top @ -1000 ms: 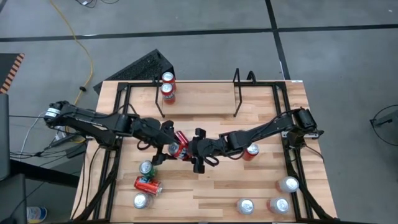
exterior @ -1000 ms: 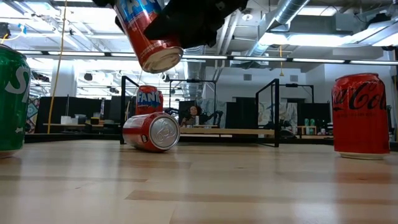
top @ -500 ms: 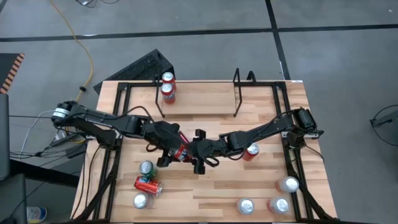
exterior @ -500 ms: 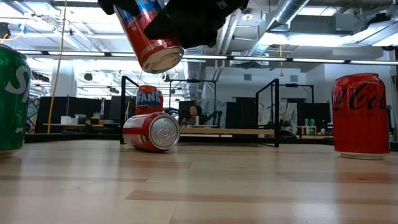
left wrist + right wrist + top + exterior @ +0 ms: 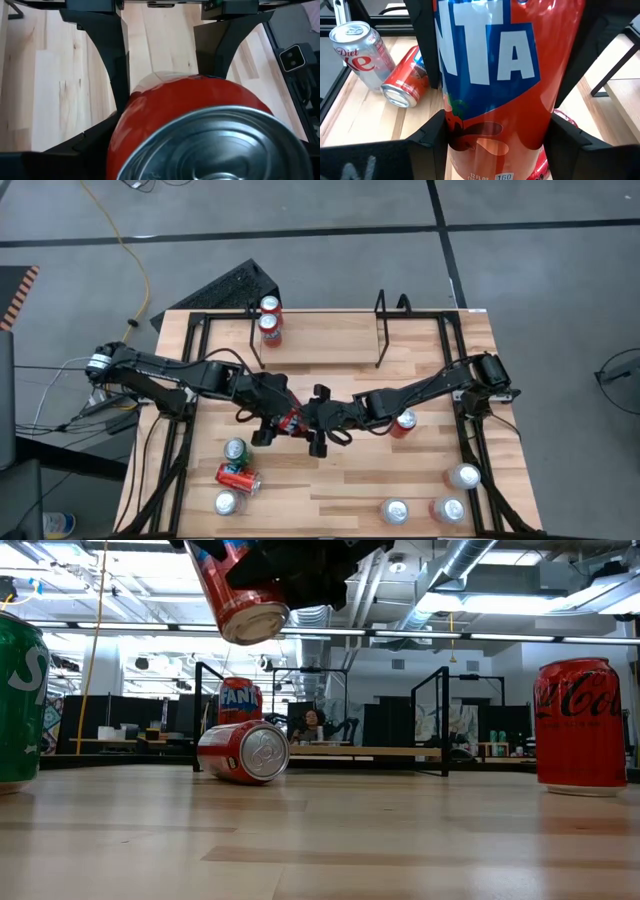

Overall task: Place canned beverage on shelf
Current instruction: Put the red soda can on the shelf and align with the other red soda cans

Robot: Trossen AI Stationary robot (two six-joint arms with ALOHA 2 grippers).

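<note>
Both grippers meet over the table's middle: the right gripper pinches a Fanta can aloft and tilted, while the left gripper straddles its silver end, fingers spread, contact unclear. Along the far edge stands the shelf, two cans at its left end.

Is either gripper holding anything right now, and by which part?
The right gripper clamps the orange Fanta can across its side wall, lifted above the table. The left gripper straddles the same can; its contact is unclear.
</note>
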